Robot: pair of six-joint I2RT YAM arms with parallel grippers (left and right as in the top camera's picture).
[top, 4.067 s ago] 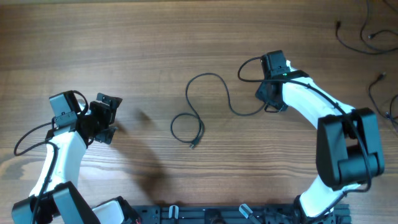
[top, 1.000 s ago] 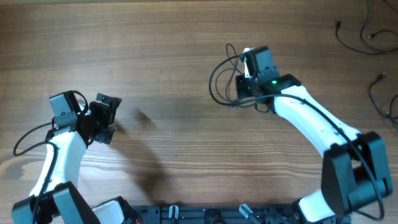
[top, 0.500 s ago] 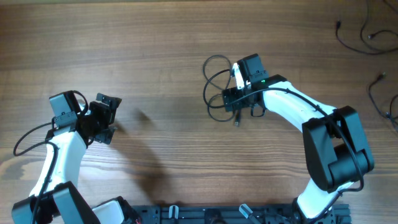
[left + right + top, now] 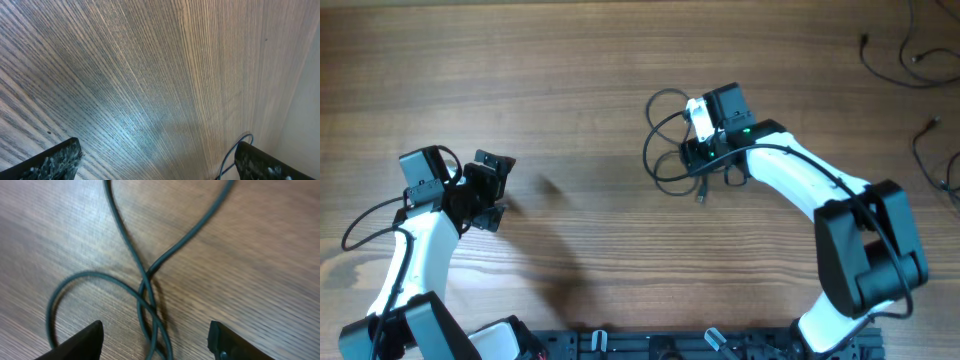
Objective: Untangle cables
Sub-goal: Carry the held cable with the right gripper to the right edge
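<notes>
A thin black cable (image 4: 646,160) lies bunched in overlapping loops on the wooden table (image 4: 580,70), its small plug end (image 4: 700,197) pointing toward the front. My right gripper (image 4: 696,158) hovers over the loops' right side. In the right wrist view the cable (image 4: 131,255) crosses itself and runs down between my open right gripper's (image 4: 155,332) black fingers (image 4: 82,341), touching neither one. My left gripper (image 4: 492,190) stands far to the left, open over bare wood (image 4: 150,75), with its fingertips (image 4: 52,161) wide apart and nothing between them.
More thin black cables (image 4: 892,58) lie at the far right back corner, with another (image 4: 932,140) by the right edge. A thin wire (image 4: 231,156) curls beside my left gripper's right finger. The arms' mounting rail (image 4: 650,345) runs along the front edge.
The right arm carried the cable leftward and bunched its spread-out curve into loops. Its jaws then opened and the cable now lies loose on the table. The left arm stayed still.
</notes>
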